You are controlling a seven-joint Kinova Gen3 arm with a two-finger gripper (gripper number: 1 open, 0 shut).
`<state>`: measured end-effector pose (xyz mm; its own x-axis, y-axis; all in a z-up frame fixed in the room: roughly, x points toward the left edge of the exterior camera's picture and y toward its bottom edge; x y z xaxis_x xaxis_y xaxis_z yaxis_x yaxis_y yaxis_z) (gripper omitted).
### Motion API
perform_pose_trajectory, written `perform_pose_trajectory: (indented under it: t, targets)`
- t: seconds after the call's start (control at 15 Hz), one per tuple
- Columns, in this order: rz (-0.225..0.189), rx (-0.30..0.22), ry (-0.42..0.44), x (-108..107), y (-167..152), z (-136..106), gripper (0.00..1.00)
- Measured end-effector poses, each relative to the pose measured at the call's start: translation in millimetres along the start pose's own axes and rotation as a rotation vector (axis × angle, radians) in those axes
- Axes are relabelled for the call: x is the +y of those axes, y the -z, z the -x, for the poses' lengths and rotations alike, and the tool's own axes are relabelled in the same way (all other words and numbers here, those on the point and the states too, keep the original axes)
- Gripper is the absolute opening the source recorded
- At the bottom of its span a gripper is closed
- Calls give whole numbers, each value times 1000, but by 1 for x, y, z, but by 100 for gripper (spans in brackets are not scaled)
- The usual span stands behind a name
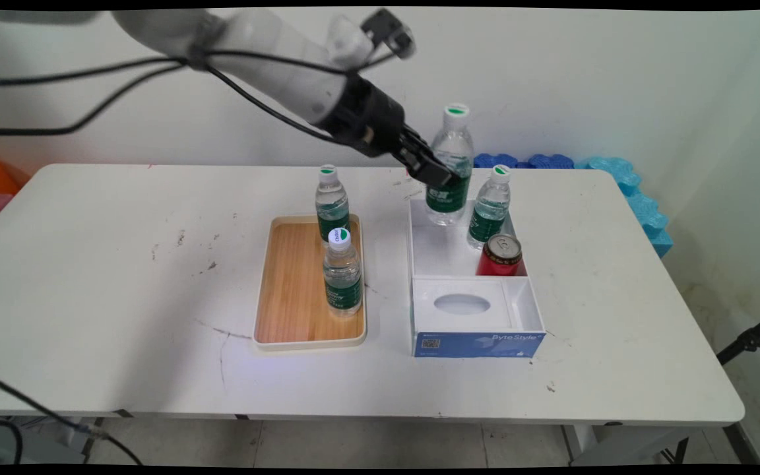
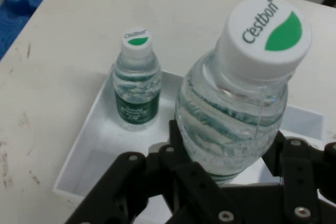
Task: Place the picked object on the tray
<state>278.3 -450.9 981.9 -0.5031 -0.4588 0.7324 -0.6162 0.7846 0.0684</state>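
The claw (image 1: 434, 166) is clenched round the body of a water bottle (image 1: 450, 168), gripping it at the green label, and the bottle hangs upright above the far part of a white box (image 1: 530, 300), its base clear of the box floor. In the hand view the same bottle (image 2: 239, 103) fills the middle, its white cap with a green leaf mark uppermost and a black finger (image 2: 178, 142) pressed against its side.

At about 4 o'clock from the held bottle, a second bottle (image 1: 489, 208) stands in the box's far section, and a red can (image 1: 501, 256) stands just beside it at 6 o'clock. The near section of the box holds a white insert with an oval hollow.

At 9 o'clock from the box lies a wooden tray (image 1: 291, 290) on the counter (image 1: 103, 277), with two more bottles upright on it: one (image 1: 332, 206) at the far edge, the other (image 1: 343, 273) nearer.
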Motion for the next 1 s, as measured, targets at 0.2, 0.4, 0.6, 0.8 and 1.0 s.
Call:
perform_pose_trajectory:
  t: [0.2,0.4,0.6,0.8,1.0]
  targets:
    - [20,-4,-20,-2,34,4,0]
    - [34,-19,-50,-10,69,19,0]
    - [45,-37,-77,-20,98,41,0]
    - [55,-53,-108,-31,120,68,0]
    - [60,-72,-141,-42,134,97,0]
